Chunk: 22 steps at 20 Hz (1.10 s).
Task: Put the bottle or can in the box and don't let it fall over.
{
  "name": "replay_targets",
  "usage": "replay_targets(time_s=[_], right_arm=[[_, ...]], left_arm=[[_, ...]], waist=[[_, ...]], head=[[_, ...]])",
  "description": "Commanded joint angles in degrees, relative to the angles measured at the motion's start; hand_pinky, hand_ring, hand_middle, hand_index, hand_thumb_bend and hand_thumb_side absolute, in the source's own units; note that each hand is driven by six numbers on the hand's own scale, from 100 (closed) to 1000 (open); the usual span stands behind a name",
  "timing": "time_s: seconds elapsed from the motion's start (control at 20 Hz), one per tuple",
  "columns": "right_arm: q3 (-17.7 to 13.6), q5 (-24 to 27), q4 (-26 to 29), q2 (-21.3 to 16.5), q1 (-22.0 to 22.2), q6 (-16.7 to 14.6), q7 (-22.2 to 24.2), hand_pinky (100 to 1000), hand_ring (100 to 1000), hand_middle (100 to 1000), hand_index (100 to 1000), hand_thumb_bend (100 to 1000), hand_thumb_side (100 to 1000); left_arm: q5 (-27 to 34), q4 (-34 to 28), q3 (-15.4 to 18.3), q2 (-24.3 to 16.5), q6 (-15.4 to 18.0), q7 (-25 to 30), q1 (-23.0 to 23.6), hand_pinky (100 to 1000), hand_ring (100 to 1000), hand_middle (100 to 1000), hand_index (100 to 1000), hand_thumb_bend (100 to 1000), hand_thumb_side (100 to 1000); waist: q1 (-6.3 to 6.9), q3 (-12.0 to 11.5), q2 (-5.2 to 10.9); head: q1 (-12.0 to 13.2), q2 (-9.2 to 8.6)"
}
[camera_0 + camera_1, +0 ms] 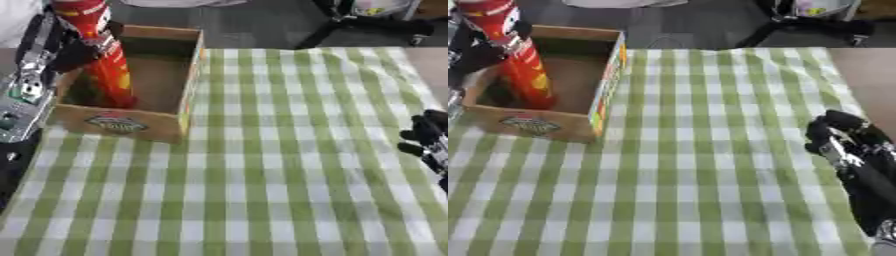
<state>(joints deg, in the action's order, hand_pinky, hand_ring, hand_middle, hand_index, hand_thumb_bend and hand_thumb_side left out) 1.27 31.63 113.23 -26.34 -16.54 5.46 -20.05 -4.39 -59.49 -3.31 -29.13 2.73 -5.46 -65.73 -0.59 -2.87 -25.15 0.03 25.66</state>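
Partly hidden, the left hand [74,50] grips the red can [105,60] inside the box [166,125], top cropped.

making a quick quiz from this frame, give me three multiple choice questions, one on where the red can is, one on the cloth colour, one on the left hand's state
1. Where is the tall red can?
A. lying flat on the cloth
B. standing inside the cardboard box
C. beside the right hand

2. What colours is the checked tablecloth?
A. green and white
B. blue and yellow
C. plain red

3. What is the left hand doing?
A. resting open on the cloth
B. curled round the can
C. pushing the box's front wall

Answers:
1 B: the can's base sits inside the box, near its front wall, and the can is about upright.
2 A: green and white checks cover the table.
3 B: dark fingers wrap the can's upper part, while the right hand sits idle at the right edge.
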Motion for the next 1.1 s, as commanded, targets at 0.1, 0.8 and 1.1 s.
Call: replay_targets(time_s=[0.1, 0.8, 1.1], right_arm=[[-1.14, 0.34, 1.36, -0.60, 0.33, -0.23, -0.77, 712, 698, 717, 723, 475, 239], [-0.96, 1.26, 1.36, -0.75, 0.11, -0.48, -0.53, 712, 698, 717, 723, 478, 247], [-0.97, 1.25, 1.36, -0.76, 0.13, -0.45, -0.59, 712, 698, 717, 723, 478, 247]], left_arm=[[3.10, -4.87, -0.34, -3.36, -2.28, 0.65, 0.11, 986, 1000, 920, 916, 397, 477], [-0.67, -4.88, -1.08, -2.48, -4.32, 4.16, 0.82, 1000, 1000, 954, 943, 518, 637], [-2.68, -4.32, -0.81, -2.21, -3.92, 4.30, 0.71, 1000, 1000, 954, 943, 518, 637]], waist=[[-0.22, -0.82, 2.76], [-1.52, -1.29, 3.91], [-1.53, -1.28, 3.87]], head=[[-0.74, 0.74], [-0.63, 0.97], [-0.65, 1.00]])
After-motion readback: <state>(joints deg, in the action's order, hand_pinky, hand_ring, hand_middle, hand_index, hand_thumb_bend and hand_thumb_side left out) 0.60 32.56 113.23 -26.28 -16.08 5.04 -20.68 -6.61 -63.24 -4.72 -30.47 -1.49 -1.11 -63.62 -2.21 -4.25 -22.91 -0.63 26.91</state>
